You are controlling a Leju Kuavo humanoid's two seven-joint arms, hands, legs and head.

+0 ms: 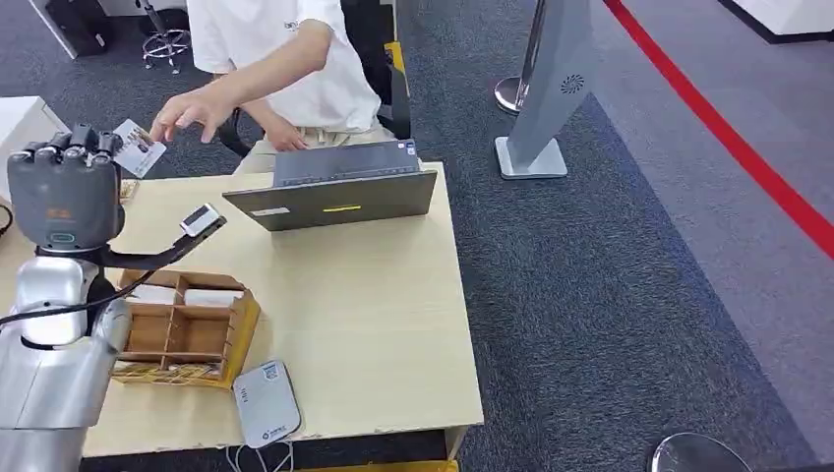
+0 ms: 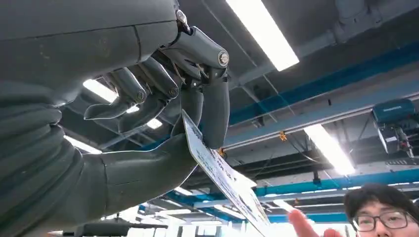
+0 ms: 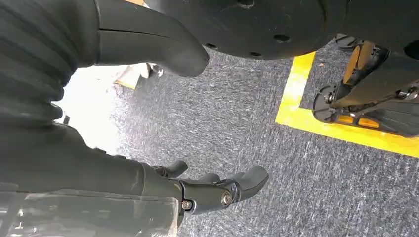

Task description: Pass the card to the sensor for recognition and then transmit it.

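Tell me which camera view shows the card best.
The left wrist view: the card is close up, pinched between the left hand's thumb and fingers. The head view shows it small and partly behind that raised hand, near a person's hand. The right wrist view looks at carpet.

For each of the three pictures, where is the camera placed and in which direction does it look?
Head view: high on the body, looking forward and down at the table; the raised left hand shows.
Left wrist view: behind the left hand, facing the ceiling; fingers pinch the card.
Right wrist view: behind the hanging right hand, facing the carpet.
Shared: head and left wrist views both show the card and the person.
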